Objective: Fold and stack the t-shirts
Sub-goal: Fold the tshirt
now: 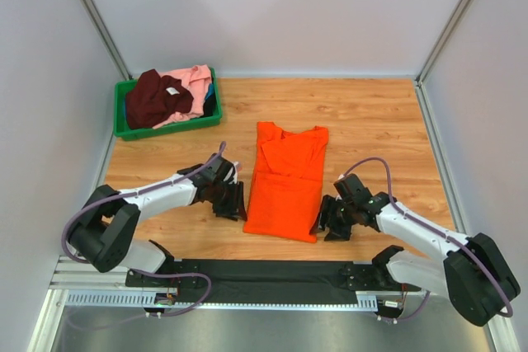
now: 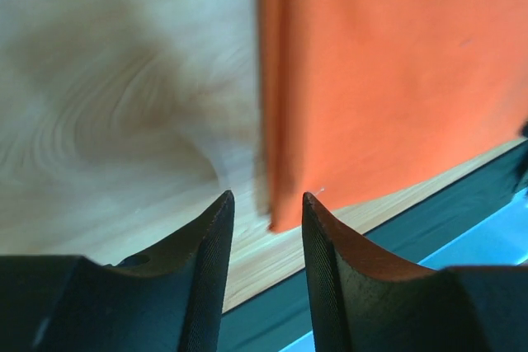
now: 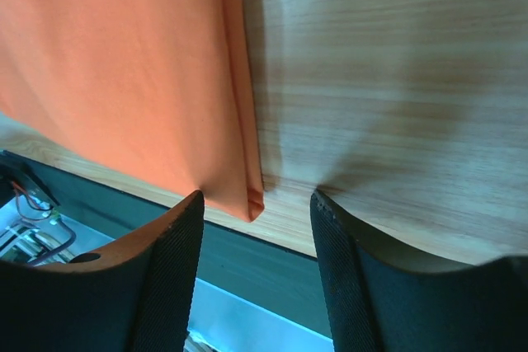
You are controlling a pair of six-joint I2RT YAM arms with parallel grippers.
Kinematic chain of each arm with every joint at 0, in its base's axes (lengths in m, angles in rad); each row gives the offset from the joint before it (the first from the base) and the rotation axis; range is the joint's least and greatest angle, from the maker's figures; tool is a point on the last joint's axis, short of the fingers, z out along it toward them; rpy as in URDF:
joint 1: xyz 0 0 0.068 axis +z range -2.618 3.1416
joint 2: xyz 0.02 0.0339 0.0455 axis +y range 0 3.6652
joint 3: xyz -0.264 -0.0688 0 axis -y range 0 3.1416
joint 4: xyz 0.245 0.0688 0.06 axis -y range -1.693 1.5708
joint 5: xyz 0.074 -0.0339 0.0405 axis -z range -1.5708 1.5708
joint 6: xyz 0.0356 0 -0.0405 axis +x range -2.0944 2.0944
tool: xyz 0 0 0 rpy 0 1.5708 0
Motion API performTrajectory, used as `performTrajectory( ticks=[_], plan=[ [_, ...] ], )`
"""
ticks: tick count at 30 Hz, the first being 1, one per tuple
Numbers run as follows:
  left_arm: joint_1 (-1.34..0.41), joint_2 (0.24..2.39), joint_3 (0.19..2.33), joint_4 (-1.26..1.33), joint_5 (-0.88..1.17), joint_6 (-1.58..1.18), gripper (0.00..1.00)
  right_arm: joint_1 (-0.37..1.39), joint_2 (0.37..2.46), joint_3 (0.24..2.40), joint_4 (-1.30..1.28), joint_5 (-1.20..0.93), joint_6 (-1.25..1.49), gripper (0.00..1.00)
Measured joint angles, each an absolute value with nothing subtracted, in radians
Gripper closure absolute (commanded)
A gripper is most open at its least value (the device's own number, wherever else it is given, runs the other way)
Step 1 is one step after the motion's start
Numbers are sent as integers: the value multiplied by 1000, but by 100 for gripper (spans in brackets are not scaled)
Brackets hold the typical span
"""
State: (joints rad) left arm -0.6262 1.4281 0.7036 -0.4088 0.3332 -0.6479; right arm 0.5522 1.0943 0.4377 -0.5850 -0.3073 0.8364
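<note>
- Light wooden counter (image 1: 371, 121) is carrying everything, walled by pale panels on three sides.
- Bright orange cloth t-shirt (image 1: 286, 180) is lying flat at the counter's middle, folded lengthwise into a narrow strip, neck pointing to the far side and hem towards the arms.
- Green plastic bin (image 1: 169, 129) is sitting at the far left corner, well apart from the orange t-shirt.
- Dark maroon t-shirt (image 1: 157, 98) is lying crumpled in the bin, white neck label showing; light pink t-shirt (image 1: 196, 80) is bunched beside it.
- Left gripper (image 2: 266, 197) is hovering low just beside the orange t-shirt's near left corner, jaws parted, gripping nothing.
- Right gripper (image 3: 257, 195) is hovering at the near right corner, jaws standing wide, the folded edge lying free between them.
</note>
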Motion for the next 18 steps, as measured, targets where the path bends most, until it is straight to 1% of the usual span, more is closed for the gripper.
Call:
performTrajectory(
  ticks=[4,11,18],
  plan=[
    [-622,1387,619,-400,351,-667,53,583,1048,395,-532,-313,895,46],
    [-621,1372,553,-283,446,-713,52,611,1007,347,-475,-318,955,56],
    [-621,1366,508,-208,510,-739,52,617,986,319,-450,-318,979,63]
  ],
)
